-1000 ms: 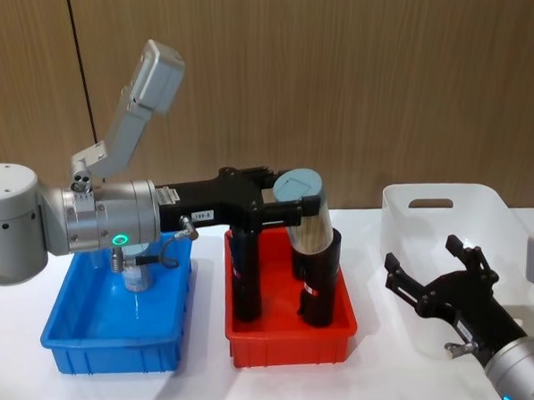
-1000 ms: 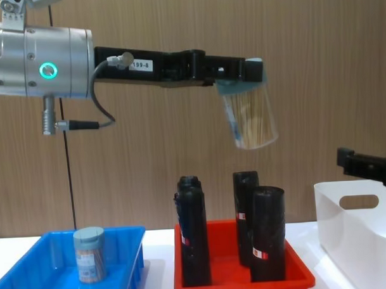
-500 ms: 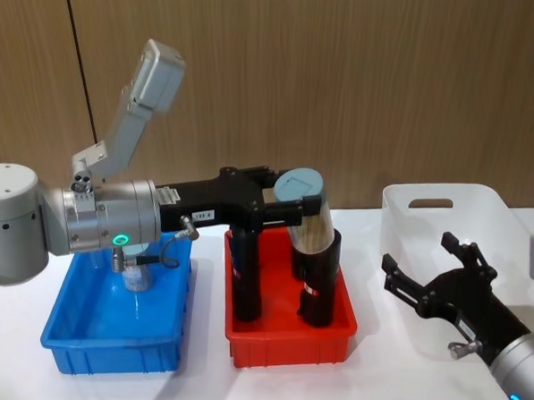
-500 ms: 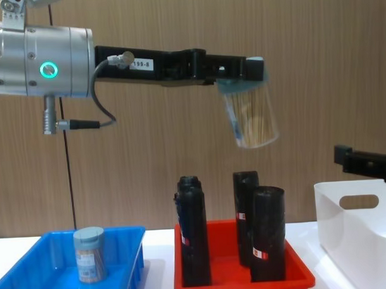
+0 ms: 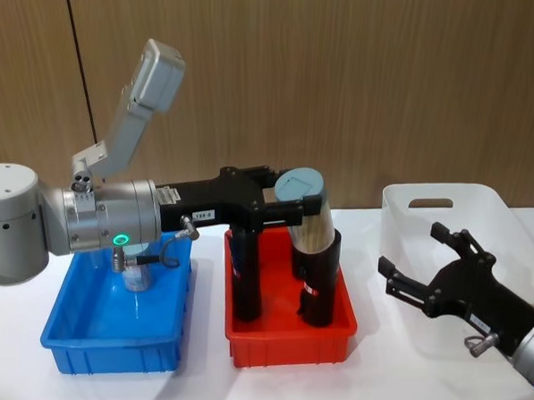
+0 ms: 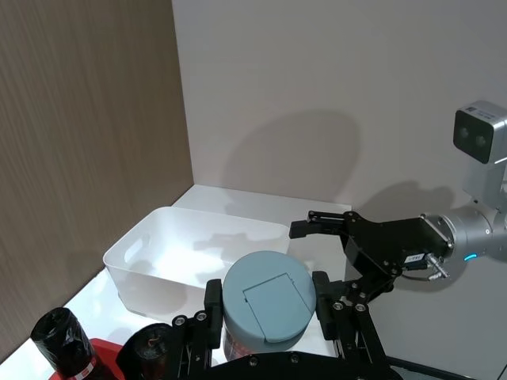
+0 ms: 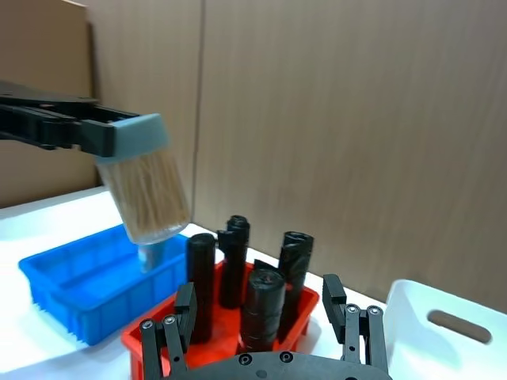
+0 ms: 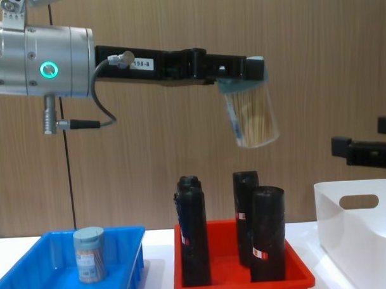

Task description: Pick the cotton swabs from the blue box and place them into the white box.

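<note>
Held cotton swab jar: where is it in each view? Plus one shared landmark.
Head view: cotton swab jar centre, clamped by the left gripper above the red tray.
Chest view: upper centre-right, tilted.
Left wrist view: lid-on, in that gripper's grip.
Right wrist view: side-on, higher than the black cylinders.
Landmark: the white box, on the robot's right of the jar.

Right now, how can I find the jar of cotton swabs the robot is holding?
Find the red tray in the middle. Above it, the left gripper holds a clear jar in the air. Unlike the black cylinders below, it is see-through with a blue-grey lid.
</note>
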You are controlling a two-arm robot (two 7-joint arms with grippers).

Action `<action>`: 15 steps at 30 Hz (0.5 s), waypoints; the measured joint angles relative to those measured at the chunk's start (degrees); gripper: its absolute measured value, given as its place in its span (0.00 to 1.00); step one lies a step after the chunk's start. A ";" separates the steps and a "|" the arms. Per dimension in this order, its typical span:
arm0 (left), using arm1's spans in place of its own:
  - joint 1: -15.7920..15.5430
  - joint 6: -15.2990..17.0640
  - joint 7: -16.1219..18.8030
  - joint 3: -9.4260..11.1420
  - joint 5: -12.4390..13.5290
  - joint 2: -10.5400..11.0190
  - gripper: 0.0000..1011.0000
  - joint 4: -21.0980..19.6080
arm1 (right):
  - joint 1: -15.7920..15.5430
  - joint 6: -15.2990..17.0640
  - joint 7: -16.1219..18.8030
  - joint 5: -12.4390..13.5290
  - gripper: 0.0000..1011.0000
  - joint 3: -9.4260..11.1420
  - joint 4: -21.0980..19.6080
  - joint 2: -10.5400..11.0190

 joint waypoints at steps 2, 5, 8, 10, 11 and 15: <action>0.00 -0.01 0.00 0.00 0.00 0.00 0.68 0.00 | 0.41 0.07 1.56 0.25 0.99 0.24 0.13 0.45; 0.00 -0.01 0.00 0.00 0.00 0.00 0.68 0.00 | 1.30 0.33 4.63 0.97 0.99 0.61 0.41 1.24; 0.00 -0.01 0.00 0.00 0.00 0.00 0.68 0.00 | 2.38 0.76 7.58 1.62 0.99 0.92 0.79 1.85; 0.00 -0.01 0.00 0.00 0.00 0.00 0.68 0.01 | 3.58 1.36 10.47 2.37 0.99 1.11 1.20 2.31; 0.00 -0.01 0.00 0.00 0.00 0.00 0.68 0.01 | 3.58 1.36 10.47 2.37 0.99 1.11 1.20 2.31; 0.00 -0.01 -0.01 0.00 0.00 0.00 0.68 0.01 | 5.25 2.42 14.39 3.36 0.99 1.24 2.00 2.69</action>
